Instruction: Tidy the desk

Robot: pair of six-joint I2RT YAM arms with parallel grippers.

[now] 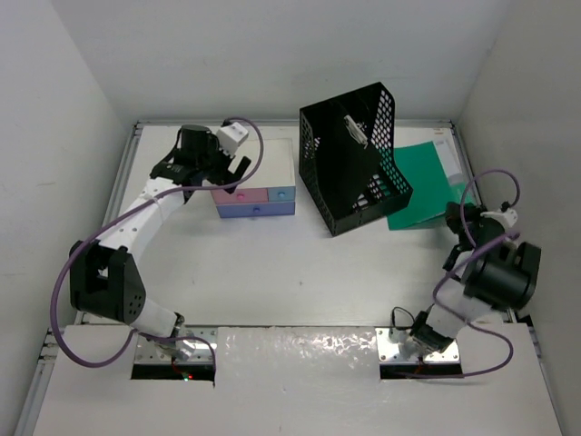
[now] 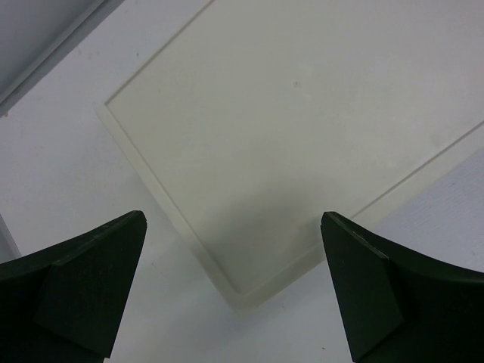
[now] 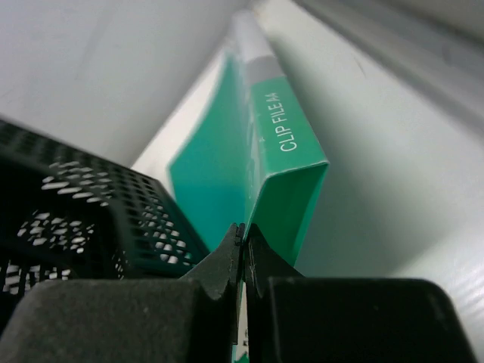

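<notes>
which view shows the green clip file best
Right wrist: the green clip file is close up, its label readable, with the right hand shut on its edge. Top external shows the green clip file small, partly behind the black rack. Left wrist shows none of it.

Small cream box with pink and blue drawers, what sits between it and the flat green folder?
A tall black mesh file holder, plain in the top external view.

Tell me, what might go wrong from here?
The right gripper seems to pinch only a thin edge of the green file, so it could slip or flop open. The file lies close beside the black rack; lifting it might nudge the rack. The open left gripper hangs over the box and could bump it.
</notes>
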